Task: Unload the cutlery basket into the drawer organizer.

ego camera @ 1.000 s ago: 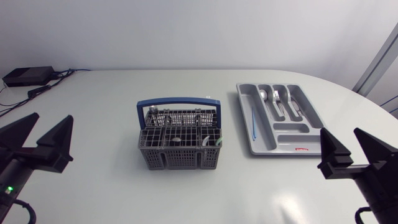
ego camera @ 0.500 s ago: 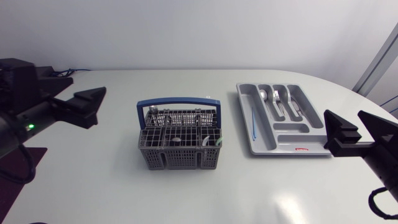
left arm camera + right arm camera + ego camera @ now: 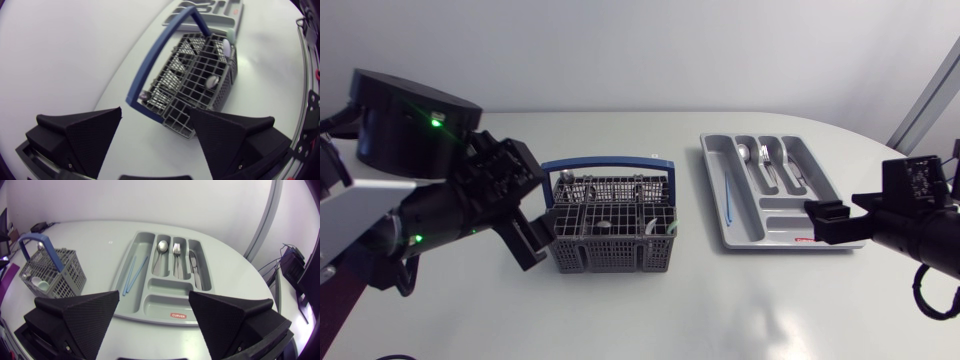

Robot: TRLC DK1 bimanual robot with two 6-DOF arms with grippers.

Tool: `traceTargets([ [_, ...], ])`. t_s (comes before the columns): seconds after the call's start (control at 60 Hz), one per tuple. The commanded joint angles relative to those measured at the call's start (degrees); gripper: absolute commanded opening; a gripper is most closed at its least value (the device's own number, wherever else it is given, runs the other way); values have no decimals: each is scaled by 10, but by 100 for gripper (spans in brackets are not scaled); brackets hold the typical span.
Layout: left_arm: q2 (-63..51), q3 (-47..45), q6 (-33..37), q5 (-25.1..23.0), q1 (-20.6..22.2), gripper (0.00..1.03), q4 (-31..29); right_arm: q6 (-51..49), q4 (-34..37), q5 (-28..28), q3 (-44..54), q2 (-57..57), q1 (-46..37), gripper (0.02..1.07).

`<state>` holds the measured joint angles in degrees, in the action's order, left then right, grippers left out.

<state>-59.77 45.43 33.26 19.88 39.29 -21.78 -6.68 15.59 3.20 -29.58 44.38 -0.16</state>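
The grey cutlery basket (image 3: 610, 240) with a blue handle (image 3: 605, 162) stands mid-table and holds several pieces, among them a spoon (image 3: 213, 80) and a green-tipped piece (image 3: 231, 35). My left gripper (image 3: 533, 208) is open at the basket's left side. In the left wrist view the basket (image 3: 200, 75) lies just ahead of that gripper (image 3: 155, 120), nothing between its fingers. The grey drawer organizer (image 3: 790, 226) at the right holds a spoon (image 3: 161, 255), a fork (image 3: 176, 255), a knife (image 3: 195, 270) and blue sticks (image 3: 134, 272). My right gripper (image 3: 155, 300) is open before the organizer's (image 3: 160, 302) near edge.
A strip of white table lies between the basket and the organizer. A purple mat (image 3: 10, 275) shows at the table's left edge beyond the basket (image 3: 50, 272). The rounded table edge (image 3: 910, 160) runs close behind and right of the organizer.
My left arm has swung in from the table's left front to the basket's left side. My right arm has moved up toward the organizer's front right corner. Both grippers stay open.
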Motion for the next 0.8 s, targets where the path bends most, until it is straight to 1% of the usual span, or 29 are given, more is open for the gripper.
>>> traceTargets([
  [0.0, -18, 0, 57, 3, 33, 98, -8, -57, 20, 6, -8, 25, 0, 102],
  [0.133, -40, -19, 88, 3, 73, 97, 0, -92, 27, 7, -2, 23, 3, 102],
  [0.167, -47, -29, 102, 3, 78, 96, 16, -95, 27, 7, 0, 23, 8, 102],
  [0.267, -57, -37, 127, 3, 97, 88, 29, -104, 27, 8, 7, 19, 20, 102],
  [0.367, -60, -47, 162, -10, 98, 80, 55, -105, 27, 13, 11, 13, 29, 102],
  [0.4, -61, -48, 168, -23, 98, 76, 59, -105, 29, 18, 12, 9, 31, 102],
  [0.467, -67, -47, 180, -47, 93, 64, 64, -105, 30, 24, 15, 2, 33, 102],
  [0.6, -89, -42, 193, -70, 84, 43, 75, -112, 20, 25, 24, 1, 39, 102],
  [0.633, -97, -41, 195, -73, 83, 41, 83, -112, 13, 25, 30, 1, 40, 102],
  [0.783, -141, -32, 205, -73, 68, 41, 109, -114, 3, 25, 34, 1, 43, 102],
])
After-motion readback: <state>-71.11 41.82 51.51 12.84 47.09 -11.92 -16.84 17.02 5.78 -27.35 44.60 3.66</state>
